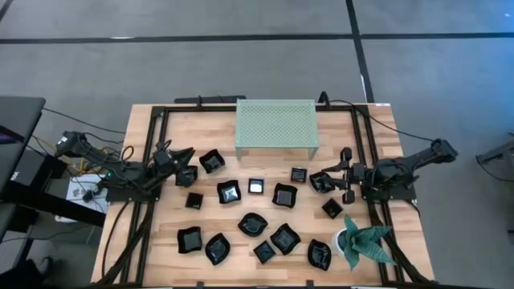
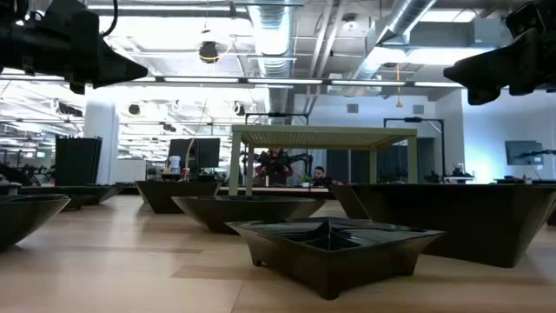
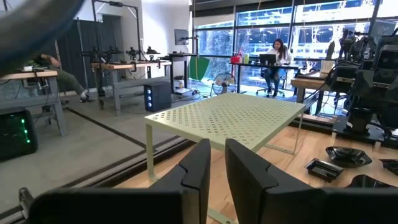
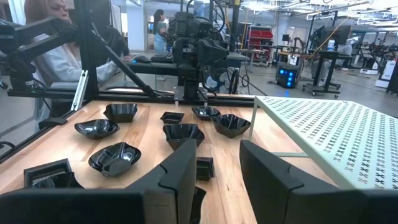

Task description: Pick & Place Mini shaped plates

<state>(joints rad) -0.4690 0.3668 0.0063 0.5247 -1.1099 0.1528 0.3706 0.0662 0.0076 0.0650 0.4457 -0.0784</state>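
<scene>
Several glossy black mini shaped plates lie scattered flat on the wooden table (image 1: 377, 120), such as a square one (image 1: 255, 186) and a leaf-shaped one (image 1: 252, 224). My left gripper (image 1: 178, 157) hovers at the table's left beside a small plate (image 1: 186, 175). In its wrist view its fingers (image 3: 217, 171) stand a narrow gap apart with nothing between them. My right gripper (image 1: 340, 173) is at the table's right, open (image 4: 217, 171), just beside a scalloped plate (image 1: 321, 183). A small square plate (image 4: 203, 167) shows beyond its fingers. Neither gripper touches a plate.
A pale green perforated shelf (image 1: 277, 124) stands on legs at the table's far middle. A green spiky plant in a white pot (image 1: 365, 241) stands near the right near corner. A black frame (image 1: 161, 112) runs around the table. People sit at desks in the room behind.
</scene>
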